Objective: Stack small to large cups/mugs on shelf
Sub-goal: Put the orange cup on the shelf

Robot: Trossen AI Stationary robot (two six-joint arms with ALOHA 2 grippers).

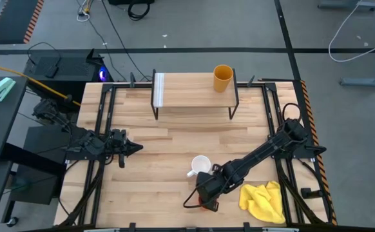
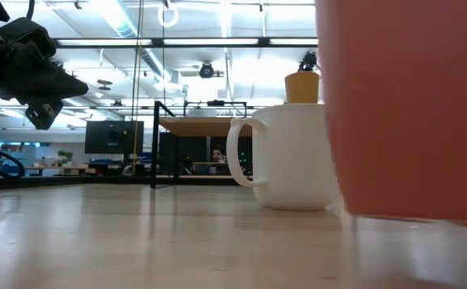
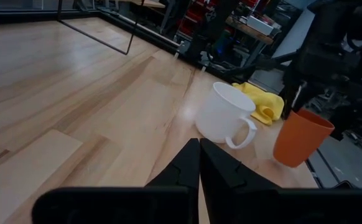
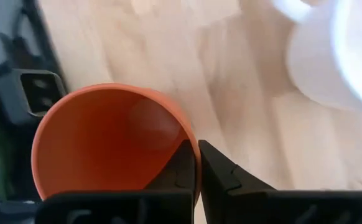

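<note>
The light-wood shelf [image 1: 194,90] stands at the table's far edge, and the yellow-orange tumbler [image 1: 223,78] is upright on its right part. The white mug [image 1: 201,165] stands upright on the table right of centre, handle toward the near-left. Just nearer than it, my right gripper [image 1: 207,194] is shut on the red-orange cup [image 4: 100,143], which the arm mostly hides in the high view. In the low view this cup [image 2: 402,104] fills the right side, in front of the mug [image 2: 294,156]. My left gripper [image 1: 136,147] hovers shut over the table's left part, touching nothing. My right gripper holds the red-orange cup by its rim [image 4: 187,134], on one side of the mouth. One finger [image 4: 180,168] is inside the cup and the other [image 4: 221,174] is outside, with the wall pinched between them. The fingers come from above, pointing down. The cup is upright; its base [image 2: 402,215] looks just clear of the table.
A crumpled yellow cloth [image 1: 263,201] lies near the table's near-right corner, beside the right arm. Black rails [image 1: 100,129] run along the table's left and right sides. Bare wood [image 1: 174,138] lies between the mug and the shelf.
</note>
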